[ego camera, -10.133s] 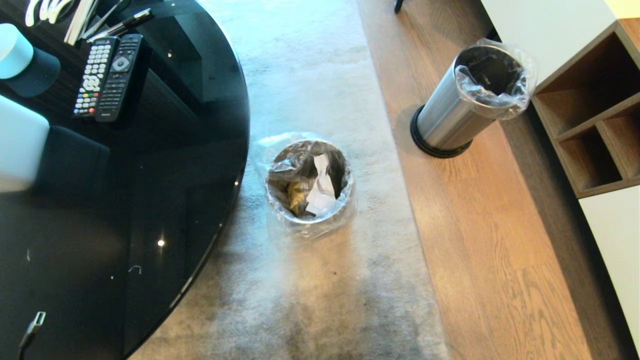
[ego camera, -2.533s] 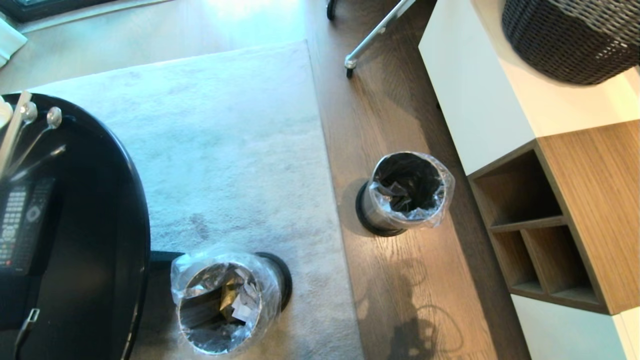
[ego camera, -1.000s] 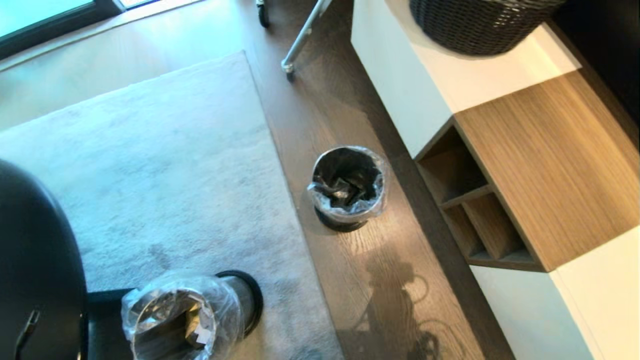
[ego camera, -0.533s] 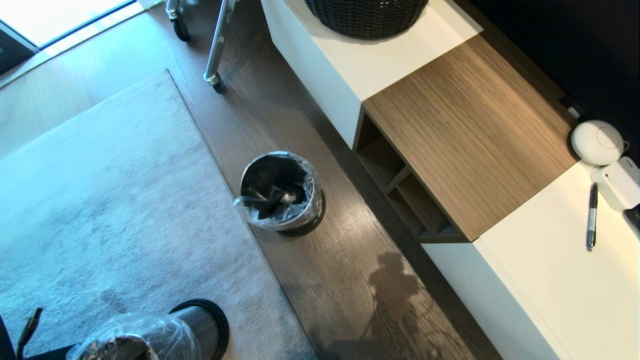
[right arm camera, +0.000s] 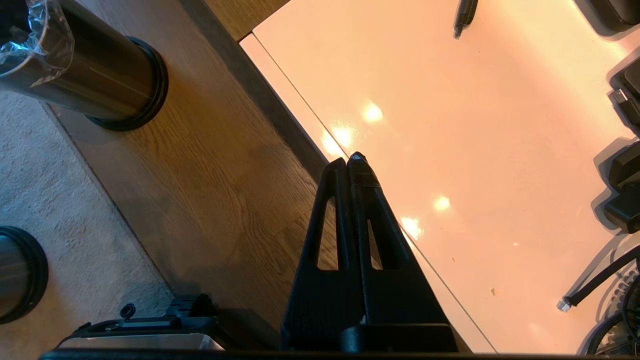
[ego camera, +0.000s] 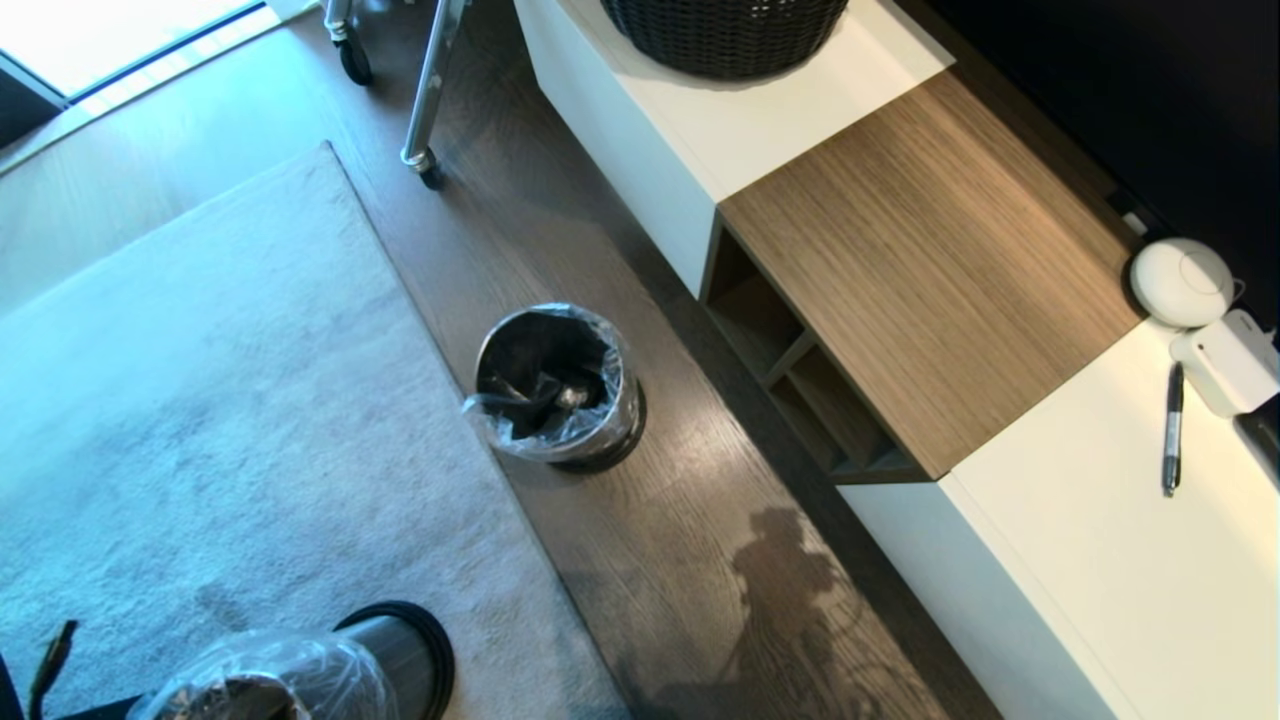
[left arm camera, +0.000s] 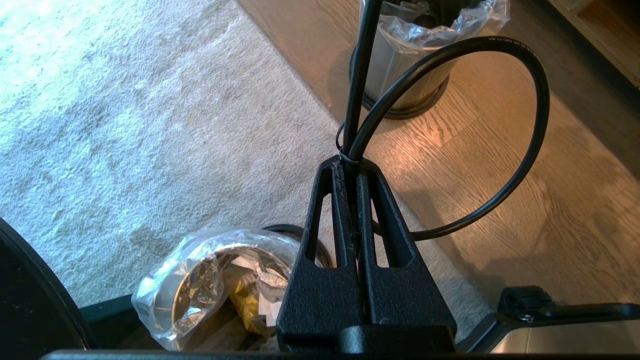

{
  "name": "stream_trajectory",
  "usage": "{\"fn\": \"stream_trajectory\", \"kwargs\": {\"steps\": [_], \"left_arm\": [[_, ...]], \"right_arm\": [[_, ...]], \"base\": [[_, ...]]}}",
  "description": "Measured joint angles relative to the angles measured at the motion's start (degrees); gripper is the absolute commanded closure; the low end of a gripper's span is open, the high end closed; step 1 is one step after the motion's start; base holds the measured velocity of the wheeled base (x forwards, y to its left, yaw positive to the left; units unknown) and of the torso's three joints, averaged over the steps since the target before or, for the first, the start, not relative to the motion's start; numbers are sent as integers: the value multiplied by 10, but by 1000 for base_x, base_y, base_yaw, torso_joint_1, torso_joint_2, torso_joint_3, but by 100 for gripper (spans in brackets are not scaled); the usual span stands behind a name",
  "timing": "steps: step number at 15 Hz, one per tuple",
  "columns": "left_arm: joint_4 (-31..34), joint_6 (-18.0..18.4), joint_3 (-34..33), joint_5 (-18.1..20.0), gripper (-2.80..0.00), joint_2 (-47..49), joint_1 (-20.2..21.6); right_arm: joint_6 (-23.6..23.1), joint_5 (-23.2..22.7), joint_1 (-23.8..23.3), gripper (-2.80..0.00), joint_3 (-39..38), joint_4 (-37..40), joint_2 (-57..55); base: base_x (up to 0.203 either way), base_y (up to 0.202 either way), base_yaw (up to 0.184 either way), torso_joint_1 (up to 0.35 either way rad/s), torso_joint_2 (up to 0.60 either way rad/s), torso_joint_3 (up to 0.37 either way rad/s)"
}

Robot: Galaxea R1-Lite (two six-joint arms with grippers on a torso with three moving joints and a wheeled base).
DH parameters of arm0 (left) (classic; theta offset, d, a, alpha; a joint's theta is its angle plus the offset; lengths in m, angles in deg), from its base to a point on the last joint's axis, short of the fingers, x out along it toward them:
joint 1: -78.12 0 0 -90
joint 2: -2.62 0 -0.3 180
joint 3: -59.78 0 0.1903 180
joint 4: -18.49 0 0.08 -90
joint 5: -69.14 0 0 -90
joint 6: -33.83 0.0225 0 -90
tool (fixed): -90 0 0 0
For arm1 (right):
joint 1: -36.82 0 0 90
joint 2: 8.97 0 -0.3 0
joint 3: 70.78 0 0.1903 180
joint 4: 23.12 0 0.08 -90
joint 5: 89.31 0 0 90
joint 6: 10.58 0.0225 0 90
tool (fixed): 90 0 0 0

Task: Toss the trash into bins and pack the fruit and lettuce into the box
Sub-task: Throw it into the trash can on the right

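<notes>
Both arms hang parked: the left gripper holds a black cable, and the right gripper has its fingers pressed together, holding nothing. The tissue and wrapper already lie in the bin on the rug's edge; the other bin stands on the wooden floor beside the cabinet. Fruit, lettuce and box are out of view, so packing likely needs a drive elsewhere.

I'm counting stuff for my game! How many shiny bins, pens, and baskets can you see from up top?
Steel bins: 2, one on the wood floor and one on the rug at the bottom edge
Pens: 1
Woven baskets: 1
Total: 4
</notes>
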Motion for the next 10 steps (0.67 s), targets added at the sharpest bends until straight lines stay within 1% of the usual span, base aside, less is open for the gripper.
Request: {"fn": "stream_trajectory", "kwargs": {"steps": [2, 3, 6, 10], "left_arm": [[0, 0, 0, 0, 0, 0, 0], [0, 0, 0, 0, 0, 0, 0], [0, 0, 0, 0, 0, 0, 0], [0, 0, 0, 0, 0, 0, 0]], "right_arm": [[0, 0, 0, 0, 0, 0, 0], [0, 0, 1, 0, 0, 0, 0], [0, 1, 0, 0, 0, 0, 0], [0, 1, 0, 0, 0, 0, 0]], "base": [[0, 0, 0, -9, 34, 56], [0, 0, 0, -37, 231, 236], [0, 0, 0, -26, 380, 347], [0, 0, 0, 4, 428, 431]]}}
